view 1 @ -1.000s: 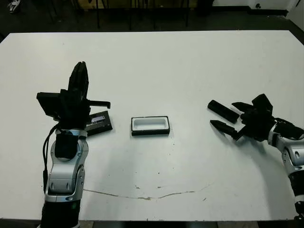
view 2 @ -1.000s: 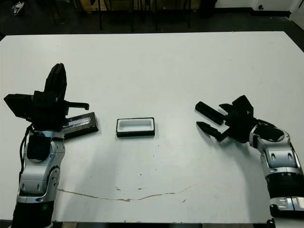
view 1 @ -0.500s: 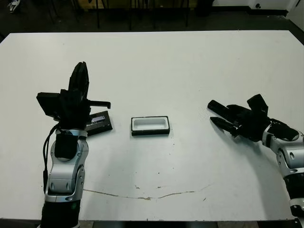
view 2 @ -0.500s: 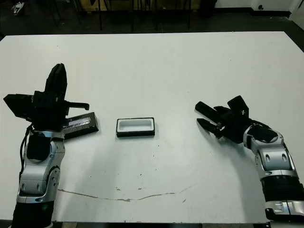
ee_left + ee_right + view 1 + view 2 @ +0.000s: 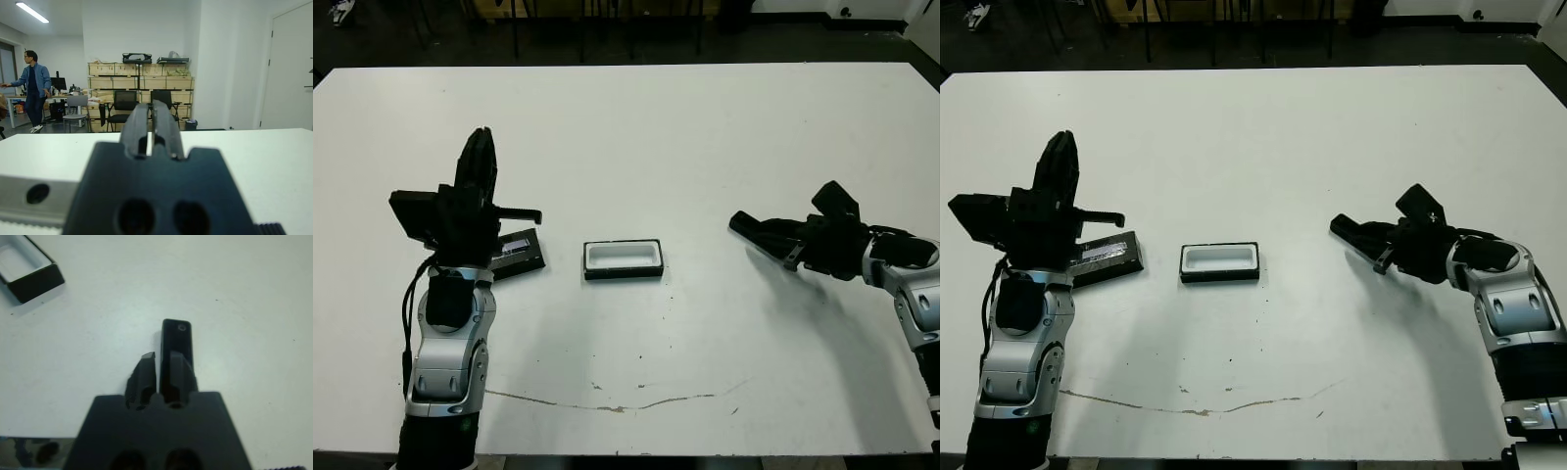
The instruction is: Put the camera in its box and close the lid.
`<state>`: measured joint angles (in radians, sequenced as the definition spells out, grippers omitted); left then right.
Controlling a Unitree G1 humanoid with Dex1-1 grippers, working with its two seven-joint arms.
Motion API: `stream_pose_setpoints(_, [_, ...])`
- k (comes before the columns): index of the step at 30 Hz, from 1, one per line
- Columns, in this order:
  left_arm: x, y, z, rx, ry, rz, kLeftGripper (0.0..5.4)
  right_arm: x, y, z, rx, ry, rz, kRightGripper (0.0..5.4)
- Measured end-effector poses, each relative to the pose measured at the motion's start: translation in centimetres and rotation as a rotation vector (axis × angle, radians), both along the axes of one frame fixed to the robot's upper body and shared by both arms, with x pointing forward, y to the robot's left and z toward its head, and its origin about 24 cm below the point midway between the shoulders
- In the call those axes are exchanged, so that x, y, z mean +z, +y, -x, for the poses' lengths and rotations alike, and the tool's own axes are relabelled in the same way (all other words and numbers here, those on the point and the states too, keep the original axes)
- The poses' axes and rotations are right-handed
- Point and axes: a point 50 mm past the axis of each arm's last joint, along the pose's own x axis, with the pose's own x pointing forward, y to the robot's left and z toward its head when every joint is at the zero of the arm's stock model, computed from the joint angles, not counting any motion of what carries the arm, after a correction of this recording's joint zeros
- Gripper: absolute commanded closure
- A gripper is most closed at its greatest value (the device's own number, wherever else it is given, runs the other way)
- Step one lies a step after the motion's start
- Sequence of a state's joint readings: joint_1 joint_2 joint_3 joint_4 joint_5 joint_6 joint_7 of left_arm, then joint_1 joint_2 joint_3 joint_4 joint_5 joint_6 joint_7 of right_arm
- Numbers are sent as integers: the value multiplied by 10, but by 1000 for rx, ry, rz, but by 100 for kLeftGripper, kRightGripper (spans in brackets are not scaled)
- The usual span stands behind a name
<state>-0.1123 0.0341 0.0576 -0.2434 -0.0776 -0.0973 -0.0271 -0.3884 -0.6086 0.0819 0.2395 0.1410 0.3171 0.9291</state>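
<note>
Camera (image 5: 176,340) now under right tool (image 5: 162,368).

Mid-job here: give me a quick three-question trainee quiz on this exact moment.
1. True or false: the camera already lies in the box.
2. Which gripper has the camera under its finger: A) left gripper B) right gripper?
3. What lies on the table partly behind the left gripper?

Key: 1. False: the box recess is empty. 2. B. 3. The lid, label up.
</note>
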Motion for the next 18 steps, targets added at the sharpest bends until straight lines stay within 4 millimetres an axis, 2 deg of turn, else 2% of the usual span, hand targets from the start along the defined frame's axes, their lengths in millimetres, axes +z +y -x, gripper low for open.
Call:
stream_pose_setpoints(8, [0, 0, 0, 2, 0, -9, 540, 18, 3, -4, -116, -71, -70, 539])
stream_pose_setpoints(11, [0, 0, 0, 1, 0, -8, 540, 37, 9, -8, -110, -163, -77, 539])
stream_pose_setpoints(15, [0, 0, 0, -3, 0, -8, 540, 69, 20, -19, -16, -287, -162, 539])
stream_pose_setpoints(18, [0, -1, 0, -5, 1, -6, 540, 79, 25, -26, 31, -294, -218, 539])
